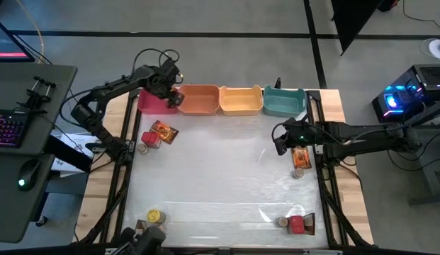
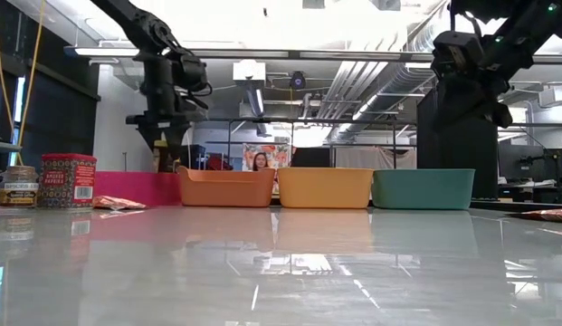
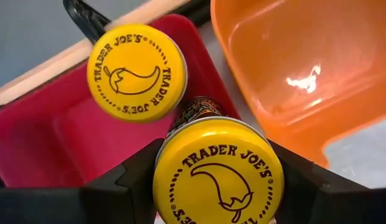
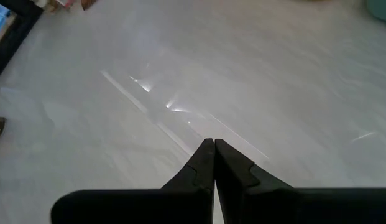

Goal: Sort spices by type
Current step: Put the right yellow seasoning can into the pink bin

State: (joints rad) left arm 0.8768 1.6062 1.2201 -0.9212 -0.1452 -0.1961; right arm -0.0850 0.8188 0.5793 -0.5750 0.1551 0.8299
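Observation:
My left gripper [image 1: 173,96] hangs over the pink bin [image 1: 152,105] at the table's far left, half open around a yellow-lidded jar [image 3: 219,171]. A second yellow-lidded jar [image 3: 135,71] stands upright inside that bin [image 3: 43,137]. My right gripper [image 4: 214,144] is shut and holds nothing; it hovers above the bare table by the right edge [image 1: 280,145]. Other spices lie in small groups: a red box [image 1: 150,139] and a foil packet [image 1: 165,131] at the left, and a packet [image 1: 301,156] and a jar [image 1: 298,172] at the right. My left gripper pinches the jar between its two fingers [image 3: 127,180], one on each side at the yellow lid's rim [image 3: 165,155]. The fingers come from above, pointing steeply down. The jar stands upright over the pink bin. The lid hides whether the jar's bottom rests in the bin.
Beside the pink bin along the far edge stand an orange bin [image 1: 200,100], a yellow bin [image 1: 241,100] and a teal bin [image 1: 284,102]. A yellow-lidded jar [image 1: 155,215] and a red box [image 1: 296,224] sit near the front edge. The table's middle is bare.

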